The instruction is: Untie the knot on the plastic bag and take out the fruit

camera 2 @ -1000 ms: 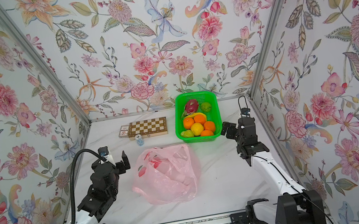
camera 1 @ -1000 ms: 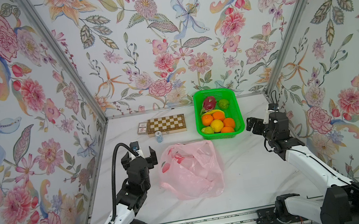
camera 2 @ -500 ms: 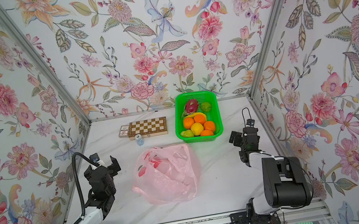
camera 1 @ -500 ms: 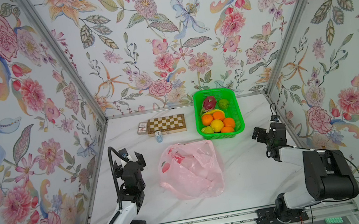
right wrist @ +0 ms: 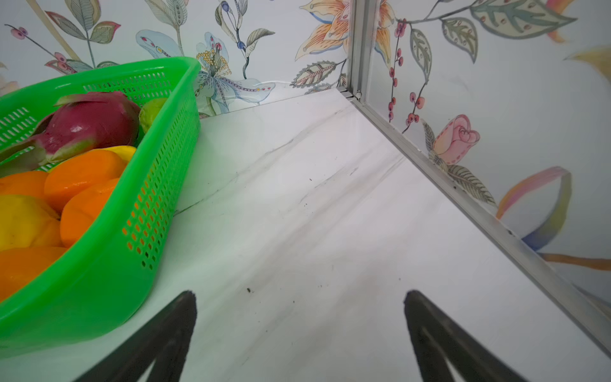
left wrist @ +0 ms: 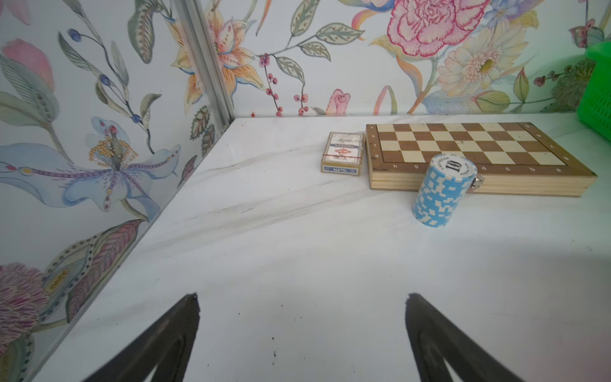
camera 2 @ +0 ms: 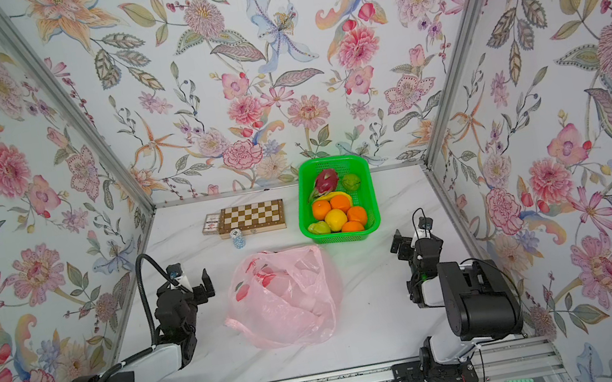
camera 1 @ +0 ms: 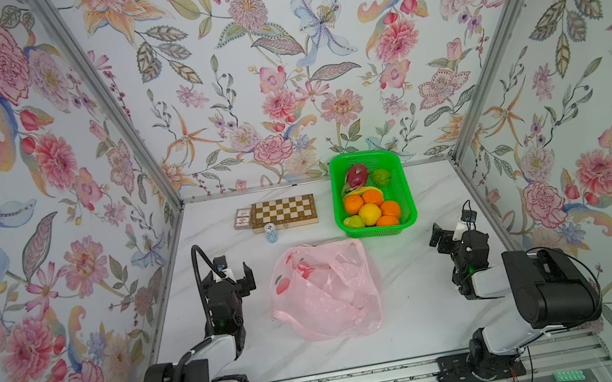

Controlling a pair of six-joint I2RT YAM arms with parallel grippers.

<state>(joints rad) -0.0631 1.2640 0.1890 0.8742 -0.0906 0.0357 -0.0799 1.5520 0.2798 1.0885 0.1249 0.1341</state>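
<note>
- Plastic bag point(camera 1: 325, 289): centre of table point(camera 1: 420, 307), slack and flattened, mouth loose. No knot seen, no fruit shape inside.
- Fruit point(camera 1: 372, 197): heaped in green basket point(camera 1: 405, 188), far right, just beyond bag.
- Left gripper point(left wrist: 302, 297), right gripper point(right wrist: 299, 294): jaws wide, empty, well apart from bag.
- Status: apparently complete, nothing evidently left.
</note>
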